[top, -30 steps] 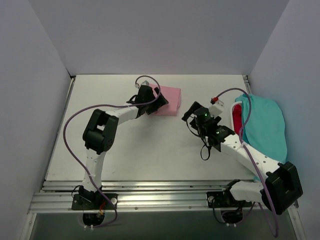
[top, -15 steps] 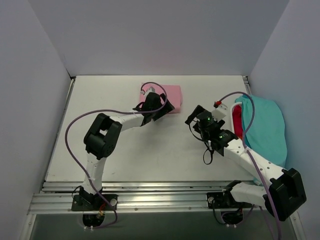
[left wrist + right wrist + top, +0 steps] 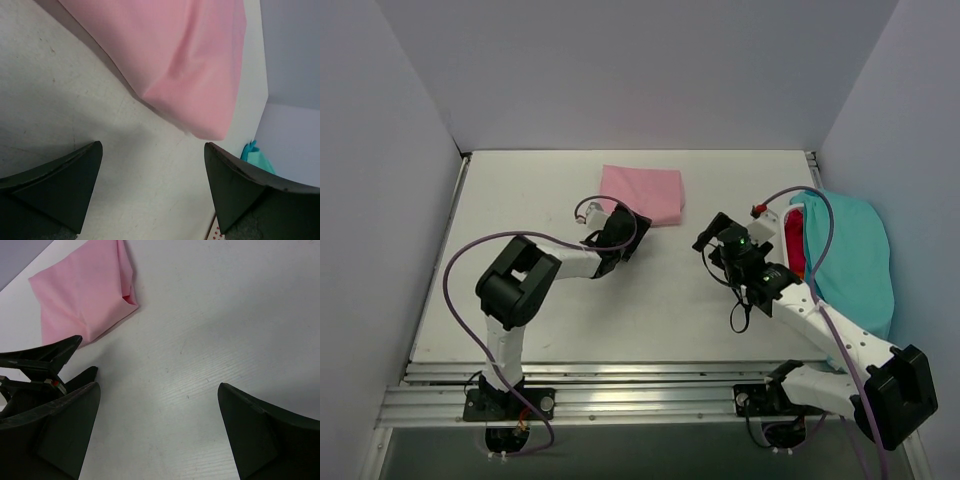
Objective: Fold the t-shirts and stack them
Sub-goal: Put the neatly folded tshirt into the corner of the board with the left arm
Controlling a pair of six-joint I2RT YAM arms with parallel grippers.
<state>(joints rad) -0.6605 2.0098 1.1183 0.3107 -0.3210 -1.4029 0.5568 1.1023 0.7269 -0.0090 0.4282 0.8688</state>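
Observation:
A folded light pink t-shirt (image 3: 642, 194) lies flat at the back middle of the table; it also shows in the left wrist view (image 3: 175, 60) and the right wrist view (image 3: 85, 305). A teal t-shirt (image 3: 850, 250) lies at the right edge over a red t-shirt (image 3: 794, 242). My left gripper (image 3: 628, 226) is open and empty just in front of the pink shirt, apart from it. My right gripper (image 3: 712, 240) is open and empty over bare table, left of the teal and red shirts. No orange shirt shows.
White walls close the table at the back and both sides. A metal rail (image 3: 620, 385) runs along the near edge by the arm bases. Purple cables loop from both arms.
My left gripper has moved off the pink shirt and drawn back toward the near side, leaving the shirt flat. My right arm has shifted slightly to the right and nearer.

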